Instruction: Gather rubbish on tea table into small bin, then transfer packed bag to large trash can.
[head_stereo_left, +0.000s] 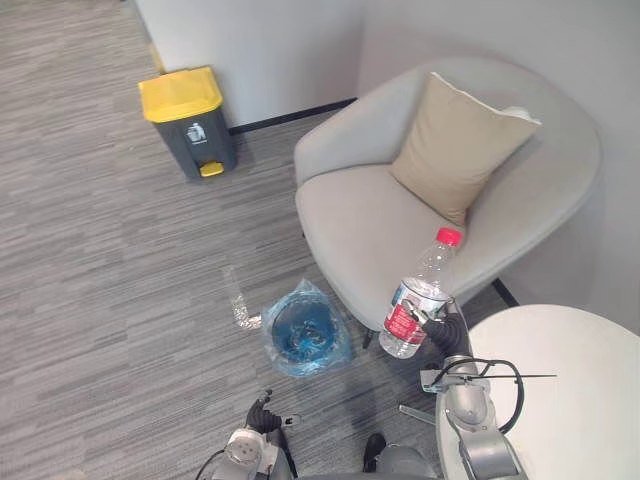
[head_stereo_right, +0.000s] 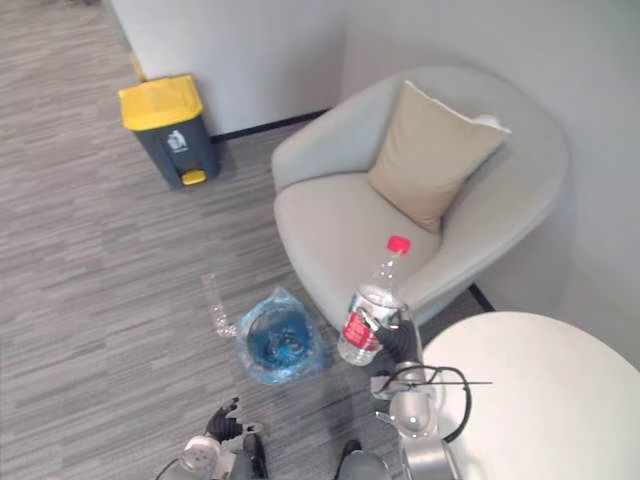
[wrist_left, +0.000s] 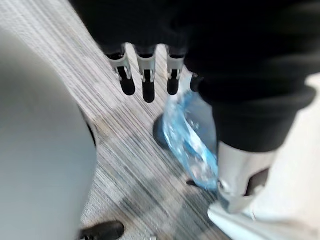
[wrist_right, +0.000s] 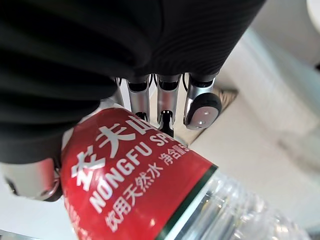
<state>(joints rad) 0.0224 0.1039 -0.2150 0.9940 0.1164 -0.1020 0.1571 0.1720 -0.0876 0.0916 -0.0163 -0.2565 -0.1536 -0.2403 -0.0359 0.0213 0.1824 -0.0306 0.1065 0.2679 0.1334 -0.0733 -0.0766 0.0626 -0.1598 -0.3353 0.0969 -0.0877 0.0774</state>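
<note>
- Left eye view, far left: large trash can (head_stereo_left: 190, 125) with yellow lid, closed, on the floor by the wall.
- Low down: left hand (wrist_left: 144, 82), fingers straight and relaxed, empty.
- On the carpet, just beside each other: clear plastic item (head_stereo_left: 238, 305) and small bin (head_stereo_left: 280, 325) lined with blue bag (head_stereo_left: 335, 350).
- Next: water bottle (head_stereo_left: 420, 300), red cap up, slightly tilted, grasped round its label by right hand (head_stereo_left: 447, 330), in the air before the armchair (head_stereo_left: 360, 220).
- Far right: white round worktop (head_stereo_left: 560, 400).
</note>
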